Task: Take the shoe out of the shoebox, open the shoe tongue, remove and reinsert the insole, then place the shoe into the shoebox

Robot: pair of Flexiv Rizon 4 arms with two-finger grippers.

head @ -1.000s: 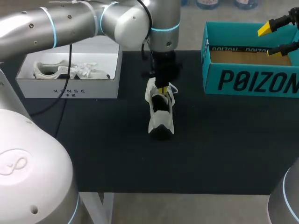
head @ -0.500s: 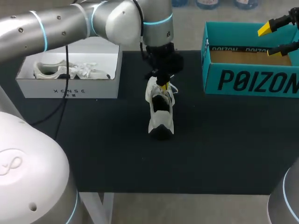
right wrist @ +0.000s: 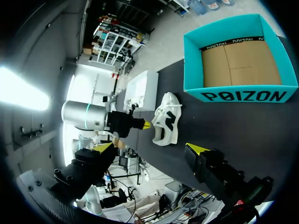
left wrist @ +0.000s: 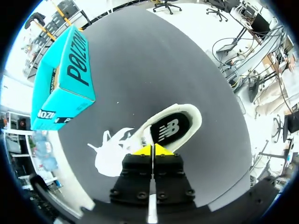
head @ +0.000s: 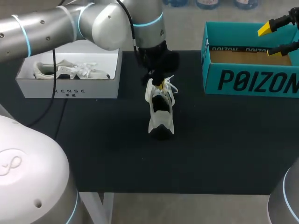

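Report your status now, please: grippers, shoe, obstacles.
Left gripper shut at shoe tongue. Right gripper open, raised by teal shoebox. Shoe stands on table, outside shoebox. Nothing between them.

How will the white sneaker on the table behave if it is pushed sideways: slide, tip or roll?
The sneaker would probably slide or turn rather than roll or tip, since it appears to stand on its flat sole. Its upper likely gives softly, and the loose laces could drag or snag.

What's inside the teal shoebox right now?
Only bare cardboard floor inside the teal shoebox, no shoe; the right wrist view shows all of it, nothing covered. The white shoe stands outside on the table.
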